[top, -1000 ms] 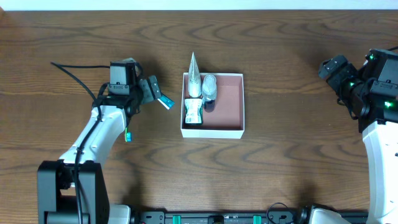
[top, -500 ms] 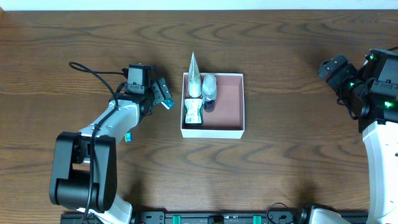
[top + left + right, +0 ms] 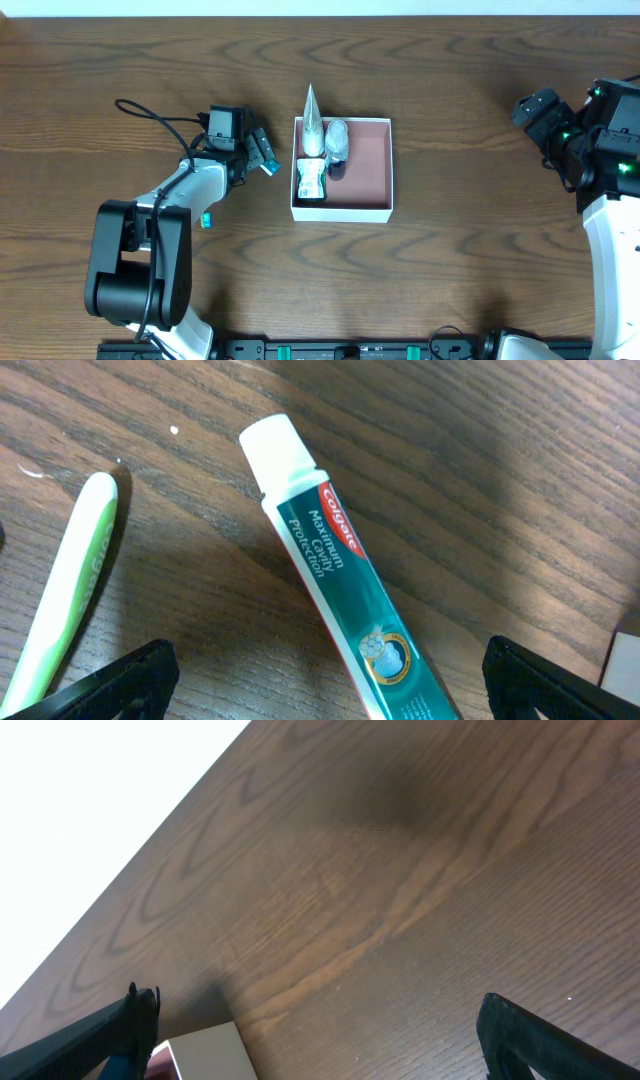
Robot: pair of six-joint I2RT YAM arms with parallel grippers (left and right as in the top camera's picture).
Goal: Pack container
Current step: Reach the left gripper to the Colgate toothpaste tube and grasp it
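The left gripper (image 3: 260,150) now sits further right than a second ago, closer to the container (image 3: 340,212). It hangs over the toothpaste tube (image 3: 340,585), where before it was just left of the tube's teal end. The left arm (image 3: 185,190) has swung with it: its forearm lies flatter and stretches further right, and its dark lower link (image 3: 135,270) stands higher and further right. The cable (image 3: 150,108) loop has shifted right too. Most of this travel happens in the first half second.

The toothpaste tube (image 3: 340,590) is cut off at the bottom edge, and the green toothbrush (image 3: 65,585) too (only one rounded end shows).
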